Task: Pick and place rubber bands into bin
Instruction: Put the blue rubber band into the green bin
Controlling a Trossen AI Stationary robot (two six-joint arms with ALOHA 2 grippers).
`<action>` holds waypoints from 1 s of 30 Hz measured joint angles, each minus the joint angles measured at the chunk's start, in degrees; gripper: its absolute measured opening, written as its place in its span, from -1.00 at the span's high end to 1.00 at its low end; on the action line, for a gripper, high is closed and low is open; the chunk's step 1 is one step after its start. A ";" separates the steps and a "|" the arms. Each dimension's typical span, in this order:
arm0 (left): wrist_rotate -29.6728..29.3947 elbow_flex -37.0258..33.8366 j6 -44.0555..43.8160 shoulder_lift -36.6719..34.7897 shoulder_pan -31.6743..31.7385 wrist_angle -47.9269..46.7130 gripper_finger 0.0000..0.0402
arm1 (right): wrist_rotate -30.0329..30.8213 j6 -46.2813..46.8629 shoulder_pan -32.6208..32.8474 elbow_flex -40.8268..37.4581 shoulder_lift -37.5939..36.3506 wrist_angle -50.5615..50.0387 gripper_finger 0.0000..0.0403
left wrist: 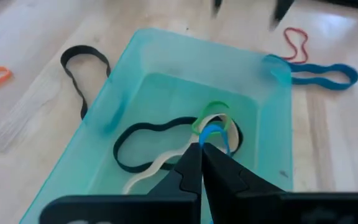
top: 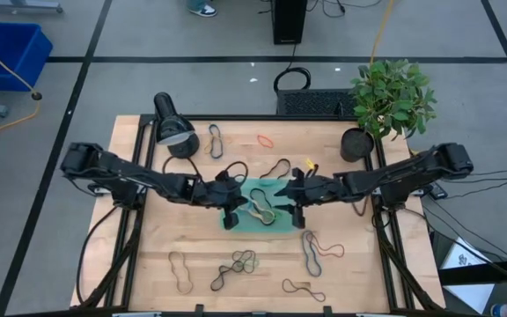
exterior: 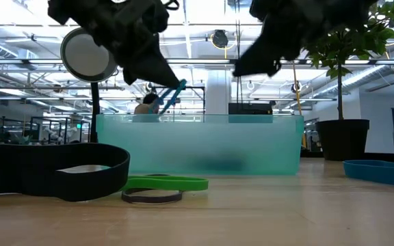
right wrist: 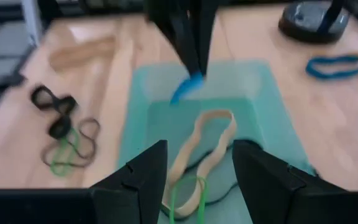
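The teal bin stands mid-table and also shows in the low view. In it lie a black band, a tan band and a green band. My left gripper is shut on a blue rubber band over the bin; it also shows in the low view. My right gripper is open and empty over the bin's right part. More bands lie loose on the table around the bin. My left gripper pinches one end of the blue band between its two fingertips. The fingers slant down from the table's left side. The band hangs as a short loop below the tips, above the bin's rim and clear of the bands inside.
A black lamp and a potted plant stand at the table's far side. Loose bands lie near the front edge and at the right. A wide black band and a green one lie close to the low camera.
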 joint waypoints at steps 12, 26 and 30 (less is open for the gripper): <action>2.04 -0.03 1.02 5.89 1.03 1.32 0.94 | 0.15 2.59 4.73 0.00 -11.40 -10.10 0.13; 0.94 -0.03 1.26 10.17 1.03 2.92 0.68 | 0.46 11.60 12.47 0.00 -13.13 -21.56 0.12; 0.93 -0.03 1.25 10.17 1.03 3.11 0.66 | 0.50 14.36 14.13 0.00 -13.11 -23.72 0.12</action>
